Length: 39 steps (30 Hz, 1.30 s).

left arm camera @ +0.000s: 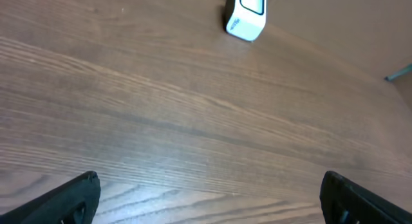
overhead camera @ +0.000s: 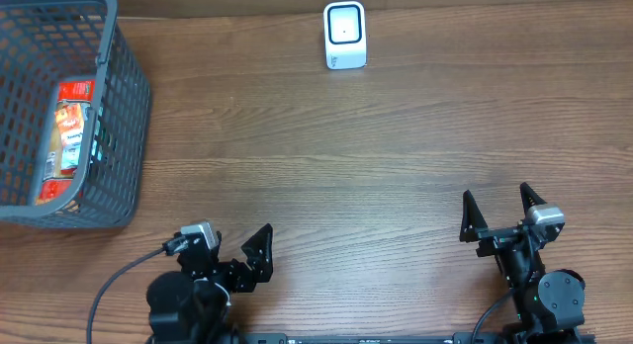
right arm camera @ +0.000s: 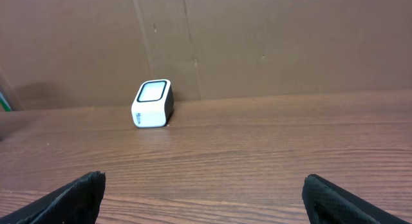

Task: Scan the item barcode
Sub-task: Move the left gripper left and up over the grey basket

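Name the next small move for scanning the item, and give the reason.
Probably swing the left gripper toward the basket, over the red packet. It and the right gripper stand open and empty near the front edge, the packet lies inside the basket, and the scanner waits at the far edge.

Bare table [overhead camera: 346, 156] runs unobstructed to the scanner [overhead camera: 345, 35]; the basket [overhead camera: 131, 136], mesh-walled, blocks the left corner.

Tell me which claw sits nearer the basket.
The left claw, just below the grey basket; the right claw sits far off on the other side.
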{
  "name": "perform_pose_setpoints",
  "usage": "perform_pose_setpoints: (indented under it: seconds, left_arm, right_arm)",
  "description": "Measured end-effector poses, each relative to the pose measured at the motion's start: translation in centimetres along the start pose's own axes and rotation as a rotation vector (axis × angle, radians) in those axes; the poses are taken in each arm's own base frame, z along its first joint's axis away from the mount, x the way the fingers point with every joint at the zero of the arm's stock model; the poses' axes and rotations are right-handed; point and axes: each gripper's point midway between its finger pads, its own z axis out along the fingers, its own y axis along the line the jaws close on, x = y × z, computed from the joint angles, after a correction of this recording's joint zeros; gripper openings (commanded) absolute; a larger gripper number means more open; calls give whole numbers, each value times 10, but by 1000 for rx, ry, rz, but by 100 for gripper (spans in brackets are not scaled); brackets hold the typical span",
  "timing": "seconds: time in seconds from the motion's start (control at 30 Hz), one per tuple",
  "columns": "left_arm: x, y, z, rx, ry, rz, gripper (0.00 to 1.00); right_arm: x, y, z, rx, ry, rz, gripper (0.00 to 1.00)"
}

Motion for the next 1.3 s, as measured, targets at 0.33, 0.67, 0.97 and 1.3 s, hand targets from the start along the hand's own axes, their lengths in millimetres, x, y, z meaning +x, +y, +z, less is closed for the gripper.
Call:
perform_pose_setpoints:
  seconds: [0.33,0.67,0.97,1.3]
  left_arm:
    - [-22,-27,-4,-25,321,-9,100]
    - [-49,-52,3,-57,812,-76,100]
    - [-32,-32,50,-79,1025,-107,100]
    - [-12,-23,66,-34,1157,-91,4]
  right_arm:
    - [0,0,0,0,1,0,100]
    - [0,0,0,1,1,1,100]
    - [0,0,0,0,1,0,100]
    - [0,0,0,0,1,0,100]
